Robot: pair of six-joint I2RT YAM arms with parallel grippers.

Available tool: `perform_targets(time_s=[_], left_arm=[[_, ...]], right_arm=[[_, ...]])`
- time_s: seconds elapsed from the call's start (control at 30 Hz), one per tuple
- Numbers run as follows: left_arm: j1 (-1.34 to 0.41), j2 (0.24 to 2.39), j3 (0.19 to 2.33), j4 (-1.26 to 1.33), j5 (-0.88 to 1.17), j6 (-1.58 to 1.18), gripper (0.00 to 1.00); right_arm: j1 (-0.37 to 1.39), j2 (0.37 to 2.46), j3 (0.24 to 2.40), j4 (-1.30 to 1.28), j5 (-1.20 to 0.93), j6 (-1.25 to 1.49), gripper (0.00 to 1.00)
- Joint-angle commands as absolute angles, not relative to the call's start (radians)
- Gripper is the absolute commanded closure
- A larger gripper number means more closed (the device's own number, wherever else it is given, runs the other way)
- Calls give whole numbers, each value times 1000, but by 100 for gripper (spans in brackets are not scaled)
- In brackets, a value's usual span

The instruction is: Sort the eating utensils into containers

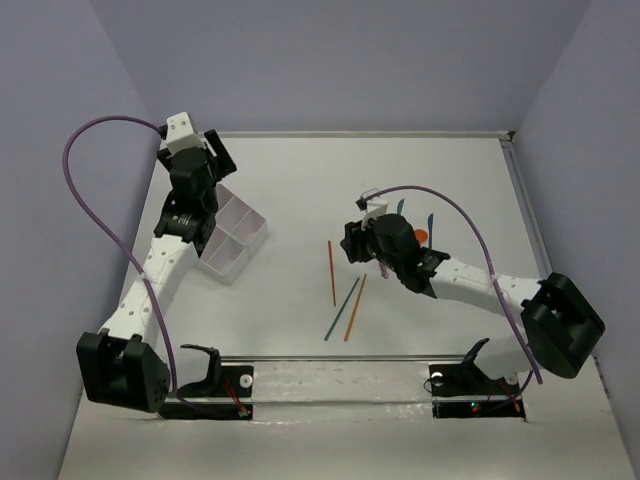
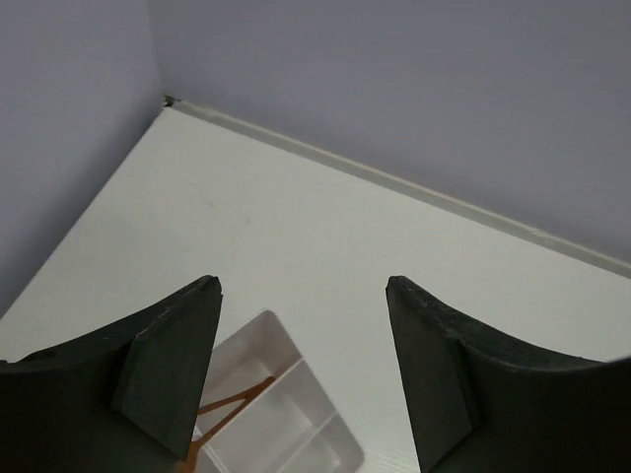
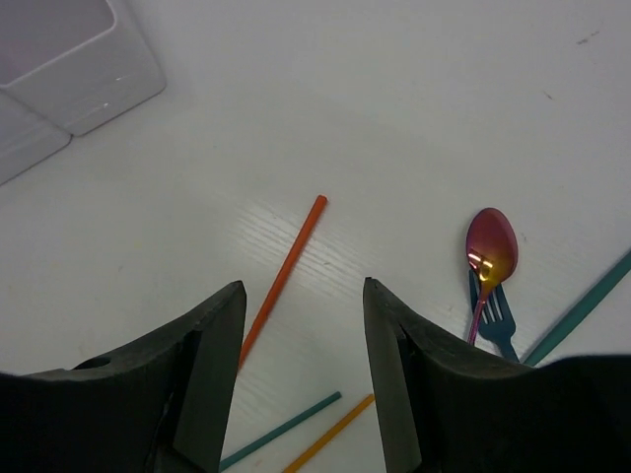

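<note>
The translucent tray (image 1: pixel 232 238) lies at the left; in the left wrist view the tray (image 2: pixel 296 419) holds a copper-orange fork (image 2: pixel 233 400) in one compartment. My left gripper (image 1: pixel 212 152) hangs open and empty above the tray's far end (image 2: pixel 301 296). On the table lie a red stick (image 1: pixel 332 272), a teal stick (image 1: pixel 341 308) and an orange stick (image 1: pixel 355 307). My right gripper (image 1: pixel 356 244) is open and empty above the red stick (image 3: pixel 286 276), which runs under its left finger (image 3: pixel 212 335). A shiny spoon (image 3: pixel 490 254) lies over a blue fork (image 3: pixel 496 323).
A teal knife (image 3: pixel 582 307) lies right of the spoon. A raised rail (image 1: pixel 525 210) borders the table's right and far sides. Grey walls stand all round. The tray's corner (image 3: pixel 79 59) shows at the right wrist view's top left.
</note>
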State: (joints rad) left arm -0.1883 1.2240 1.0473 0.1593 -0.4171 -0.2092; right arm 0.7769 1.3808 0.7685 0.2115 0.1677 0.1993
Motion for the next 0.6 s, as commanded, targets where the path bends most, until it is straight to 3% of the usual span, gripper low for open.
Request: perform_targets(time_s=[0.0, 0.33, 0.57], left_arm=[[-231, 1106, 1111, 100, -223, -313, 20], [-344, 789, 858, -44, 113, -388, 20], [-368, 594, 663, -77, 209, -385, 18]], right_arm=[[758, 1396, 815, 195, 242, 219, 44], [738, 1411, 885, 28, 348, 262, 50], [738, 1391, 879, -142, 417, 354, 53]])
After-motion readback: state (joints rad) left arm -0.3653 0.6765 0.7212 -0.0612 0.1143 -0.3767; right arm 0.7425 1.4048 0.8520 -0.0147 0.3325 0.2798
